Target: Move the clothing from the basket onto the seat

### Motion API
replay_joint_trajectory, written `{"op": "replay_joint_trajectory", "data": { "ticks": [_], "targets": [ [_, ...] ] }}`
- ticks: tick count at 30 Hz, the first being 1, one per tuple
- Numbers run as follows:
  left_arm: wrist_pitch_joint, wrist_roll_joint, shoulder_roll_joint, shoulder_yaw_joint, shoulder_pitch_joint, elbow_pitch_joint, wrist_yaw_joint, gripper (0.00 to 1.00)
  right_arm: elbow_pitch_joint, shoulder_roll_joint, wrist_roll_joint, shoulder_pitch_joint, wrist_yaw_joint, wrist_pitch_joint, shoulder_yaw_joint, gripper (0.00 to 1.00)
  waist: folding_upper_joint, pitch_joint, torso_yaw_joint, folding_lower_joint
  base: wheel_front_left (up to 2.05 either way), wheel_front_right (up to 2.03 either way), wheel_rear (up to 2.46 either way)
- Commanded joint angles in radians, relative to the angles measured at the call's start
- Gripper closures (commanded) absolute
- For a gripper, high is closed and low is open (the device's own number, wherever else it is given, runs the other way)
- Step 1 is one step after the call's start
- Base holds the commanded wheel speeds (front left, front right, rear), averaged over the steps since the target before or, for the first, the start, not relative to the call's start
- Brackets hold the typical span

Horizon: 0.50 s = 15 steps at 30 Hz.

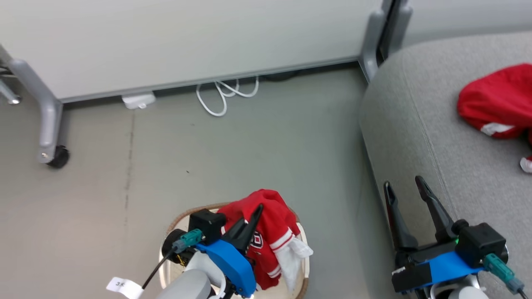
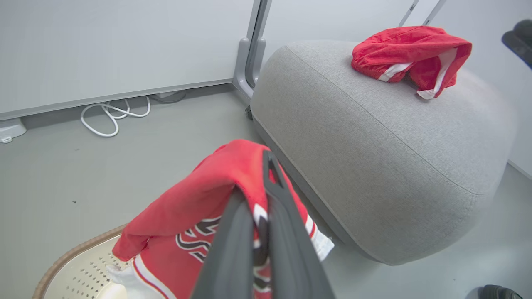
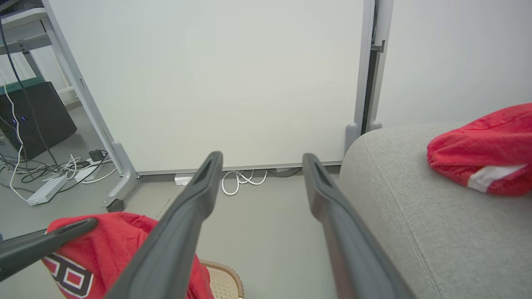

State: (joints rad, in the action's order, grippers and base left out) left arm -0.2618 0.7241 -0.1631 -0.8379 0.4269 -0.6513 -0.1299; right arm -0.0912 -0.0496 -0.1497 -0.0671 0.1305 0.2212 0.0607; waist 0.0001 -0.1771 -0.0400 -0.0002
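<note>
The jersey [image 1: 274,224] is bright red with white trim, red-and-white striped bands and dark lettering edged in white. The basket [image 2: 72,254] is cream, dotted with small holes, under a brown woven-look rim. The second jersey [image 1: 494,99] is the same red with a white band. The sofa [image 1: 415,108] is plain mid-grey fabric. The left gripper [image 1: 255,216] and right gripper [image 1: 402,182] have dark grey fingers on blue mounts. The floor [image 1: 249,145] is pale grey-green and the cable [image 1: 220,92] is white.

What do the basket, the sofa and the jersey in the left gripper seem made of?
Basket: cream plastic, matte, going by its punched holes; the brown rim looks woven, perhaps moulded. Sofa: grey woven upholstery fabric, visible weave and stitched seam. Held jersey: thin red knit, probably synthetic, draping limply.
</note>
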Motion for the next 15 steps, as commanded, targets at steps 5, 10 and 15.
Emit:
{"op": "replay_joint_trajectory", "data": {
  "ticks": [5, 10, 15],
  "targets": [
    [-0.005, -0.003, 0.011, -0.041, 0.022, 0.006, -0.001, 1.00, 0.000, -0.002, -0.007, 0.049, 0.001, -0.014, 0.000, 0.00, -0.0001, 0.092, 0.071, 0.0002, 0.00, 0.00, 0.00],
    [-0.004, 0.010, 0.025, -0.091, 0.053, 0.005, -0.001, 1.00, -0.004, -0.001, -0.013, 0.077, 0.001, -0.027, 0.009, 0.00, -0.0001, 0.133, 0.098, 0.0002, 0.00, 0.00, 0.00],
    [-0.004, 0.025, 0.042, -0.134, 0.096, -0.002, -0.001, 1.00, -0.005, -0.001, -0.017, 0.096, 0.001, -0.036, 0.019, 0.00, -0.0001, 0.162, 0.115, 0.0002, 0.00, 0.00, 0.00]
  ]
}}
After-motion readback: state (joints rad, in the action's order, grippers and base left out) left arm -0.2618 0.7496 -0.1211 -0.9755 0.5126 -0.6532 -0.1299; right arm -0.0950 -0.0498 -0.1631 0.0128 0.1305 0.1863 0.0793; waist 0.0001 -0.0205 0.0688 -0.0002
